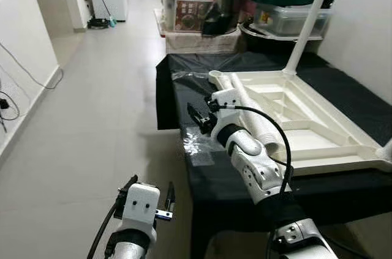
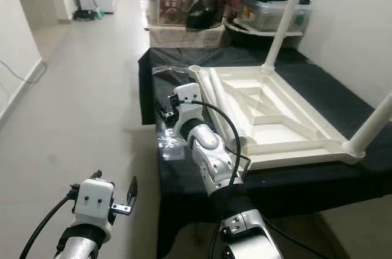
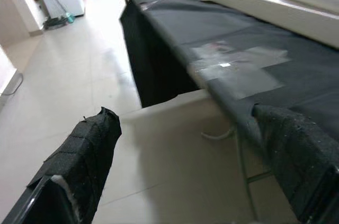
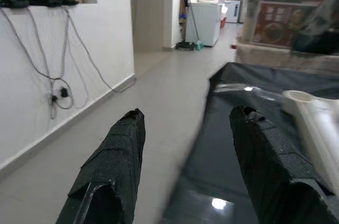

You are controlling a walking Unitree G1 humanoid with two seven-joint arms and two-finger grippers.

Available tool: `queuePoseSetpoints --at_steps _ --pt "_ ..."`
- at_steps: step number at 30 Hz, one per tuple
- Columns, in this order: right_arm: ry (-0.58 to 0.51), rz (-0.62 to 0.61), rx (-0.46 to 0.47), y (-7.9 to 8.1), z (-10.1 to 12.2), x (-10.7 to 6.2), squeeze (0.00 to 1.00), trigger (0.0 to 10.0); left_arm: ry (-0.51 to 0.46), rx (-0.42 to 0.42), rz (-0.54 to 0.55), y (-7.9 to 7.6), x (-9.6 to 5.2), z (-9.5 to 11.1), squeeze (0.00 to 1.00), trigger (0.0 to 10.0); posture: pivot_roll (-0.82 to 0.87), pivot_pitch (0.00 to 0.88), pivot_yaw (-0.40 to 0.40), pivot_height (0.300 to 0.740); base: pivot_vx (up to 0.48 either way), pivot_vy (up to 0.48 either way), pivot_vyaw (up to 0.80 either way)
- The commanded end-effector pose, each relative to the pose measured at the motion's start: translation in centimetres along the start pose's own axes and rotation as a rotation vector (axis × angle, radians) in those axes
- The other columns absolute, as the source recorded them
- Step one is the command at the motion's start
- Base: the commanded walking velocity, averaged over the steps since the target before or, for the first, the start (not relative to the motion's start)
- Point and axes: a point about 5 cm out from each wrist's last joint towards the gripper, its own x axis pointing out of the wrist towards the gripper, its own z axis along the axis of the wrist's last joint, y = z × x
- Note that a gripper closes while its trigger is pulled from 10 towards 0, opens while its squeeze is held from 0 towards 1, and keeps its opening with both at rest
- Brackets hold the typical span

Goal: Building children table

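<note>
— Tabletop (image 1: 309,118), where is it?
— It lies upside down on the black cloth (image 1: 245,167) of a table. One white leg (image 1: 309,23) stands upright at its far corner, and a loose leg (image 1: 257,112) lies along its left side.
— And the grippers?
— Nearest, the left gripper (image 1: 150,195) is out over the floor (image 1: 92,106), a little above table height, fingers spread, holding nothing. The right gripper (image 1: 196,115) is above the cloth's left edge, just beside the loose leg, fingers also apart.
— Behind?
— Storage boxes (image 1: 193,2) stand beyond the table.
</note>
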Motion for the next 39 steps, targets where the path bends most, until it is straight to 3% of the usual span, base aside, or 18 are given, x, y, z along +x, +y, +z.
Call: queuePoseSetpoints --at_steps 1,7,14,17,18,24,26,27,29,30,31,33,39 --pt "-0.013 -0.008 -0.015 -0.4 0.3 0.0 0.0 10.0 0.002 0.018 -0.015 -0.3 0.0 -0.1 0.0 10.0 0.05 0.0 -0.043 0.74 0.0 -0.465 0.0" --pt "-0.018 -0.018 -0.01 -0.5 0.5 0.0 0.0 10.0 0.009 0.016 -0.015 -0.2 0.1 -0.2 0.0 10.0 0.05 0.0 -0.043 0.74 0.0 -0.471 0.0" --pt "0.001 -0.047 0.054 -0.5 0.7 0.4 0.0 10.0 0.019 -0.009 0.002 0.1 0.1 -0.4 0.0 10.0 0.05 0.0 -0.042 0.74 0.0 0.0 0.0" --pt "-0.024 0.02 0.052 -0.3 1.0 0.6 0.0 10.0 0.02 -0.009 0.001 0.1 0.1 -0.4 0.0 10.0 0.05 0.0 -0.042 0.74 0.0 0.0 0.0" --pt "-0.007 0.056 -0.066 -0.5 0.3 0.2 0.0 10.0 0.02 -0.014 0.003 0.0 0.1 -0.4 0.0 10.0 0.05 0.0 -0.042 0.74 0.0 0.0 0.0" --pt "0.039 0.148 -0.201 -0.4 -1.0 -0.5 0.0 10.0 0.02 -0.019 0.006 0.0 0.0 -0.3 0.0 10.0 0.05 0.002 -0.04 0.74 0.0 0.0 0.0" --pt "0.039 0.148 -0.201 -0.4 -1.0 -0.5 0.0 10.0 0.02 -0.019 0.006 0.0 0.0 -0.3 0.0 10.0 0.05 0.002 -0.04 0.74 0.0 0.0 0.0" --pt "0.07 0.172 -0.276 -0.3 -1.6 -0.7 0.0 10.0 0.021 -0.02 0.005 0.0 0.0 -0.3 0.0 10.0 0.05 0.003 -0.039 0.74 0.0 0.0 0.0" --pt "0.07 0.172 -0.276 -0.3 -1.6 -0.7 0.0 10.0 0.021 -0.02 0.005 0.0 0.0 -0.3 0.0 10.0 0.05 0.003 -0.039 0.74 0.0 0.0 0.0" --pt "0.107 0.181 -0.332 -0.5 -2.3 -0.8 0.0 10.0 0.022 -0.023 0.005 0.0 -0.1 -0.3 0.0 10.0 0.05 0.01 -0.035 0.74 0.0 0.0 0.0" --pt "0.107 0.181 -0.332 -0.5 -2.3 -0.8 0.0 10.0 0.022 -0.023 0.005 0.0 -0.1 -0.3 0.0 10.0 0.05 0.01 -0.035 0.74 0.0 0.0 0.0" --pt "0.187 0.159 -0.406 -1.6 -3.6 -1.4 0.0 10.0 0.023 -0.026 0.004 0.0 -0.3 -0.2 0.0 10.0 0.06 0.016 -0.03 0.74 0.0 0.0 0.0" --pt "0.256 0.196 -0.417 -3.4 -4.9 -3.0 0.0 10.0 0.032 -0.031 0.0 0.1 -0.5 -0.4 0.0 10.0 0.05 0.018 -0.025 0.74 0.0 0.0 0.0"
